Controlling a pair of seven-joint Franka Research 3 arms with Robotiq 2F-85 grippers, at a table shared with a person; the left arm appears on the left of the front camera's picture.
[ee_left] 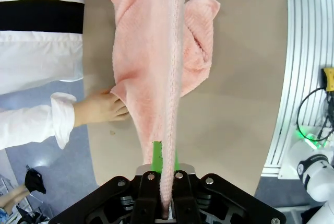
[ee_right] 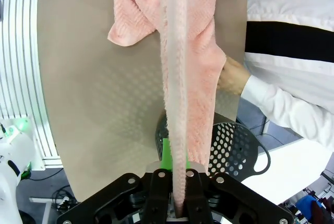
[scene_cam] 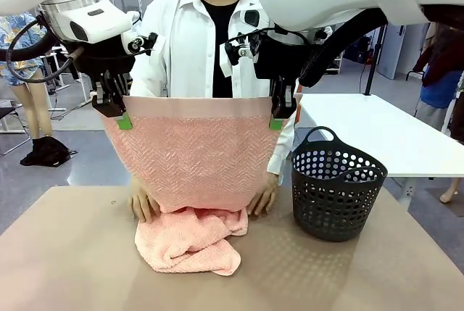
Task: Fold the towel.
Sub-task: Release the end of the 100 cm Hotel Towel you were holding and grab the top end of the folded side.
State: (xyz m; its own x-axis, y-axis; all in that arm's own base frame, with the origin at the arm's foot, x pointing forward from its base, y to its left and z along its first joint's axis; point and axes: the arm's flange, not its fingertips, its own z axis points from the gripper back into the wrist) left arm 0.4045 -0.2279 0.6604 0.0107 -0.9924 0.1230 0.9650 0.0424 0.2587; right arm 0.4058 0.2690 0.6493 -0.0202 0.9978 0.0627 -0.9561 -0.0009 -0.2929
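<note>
Left gripper (scene_cam: pixel 120 118) and right gripper (scene_cam: pixel 277 121) clamped on towel (scene_cam: pixel 190 157) top corners, hem taut, basket (scene_cam: pixel 337 188) at towel's 3 o'clock

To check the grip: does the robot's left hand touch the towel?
Touching. The left wrist view shows the edge of the towel pinched in the left hand.

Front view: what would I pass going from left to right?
left black gripper with green pads → salmon-pink terry-cloth towel hanging between the grippers → right black gripper with green pads → black plastic basket with round holes
</note>
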